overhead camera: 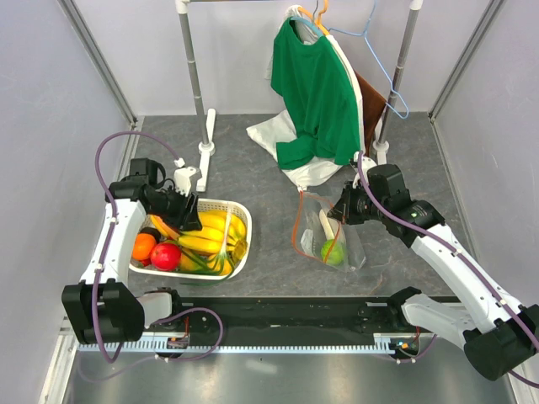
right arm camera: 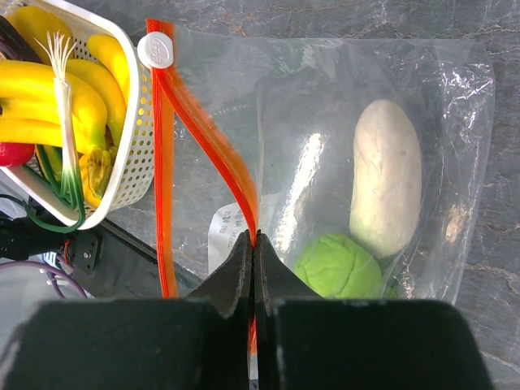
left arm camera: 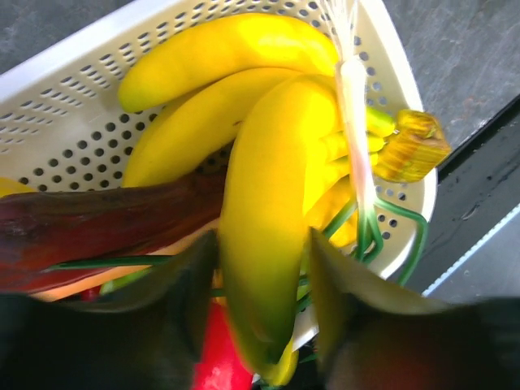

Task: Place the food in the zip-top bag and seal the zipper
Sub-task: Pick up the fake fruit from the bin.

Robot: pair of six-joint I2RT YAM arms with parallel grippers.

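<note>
R gripper (right arm camera: 254,248) is seen pressed together, pinching the zipper (right arm camera: 207,138) at the mouth of the bag (right arm camera: 325,81), which is laid on the table (overhead camera: 269,168) just right of the basket (left arm camera: 73,89). The radish (right arm camera: 386,179) & lime (right arm camera: 337,268) inside are shown clearly by R wrist cam & top cam. L gripper (left arm camera: 262,244) is set w/ fingers either side of a banana (left arm camera: 268,162) in the basket; a firm pinch cannot be told. Orange (overhead camera: 143,247) & apple (overhead camera: 166,256) are made out best from top cam. A pale label (right arm camera: 223,231) is seen on the bag, text too small to be read.
</note>
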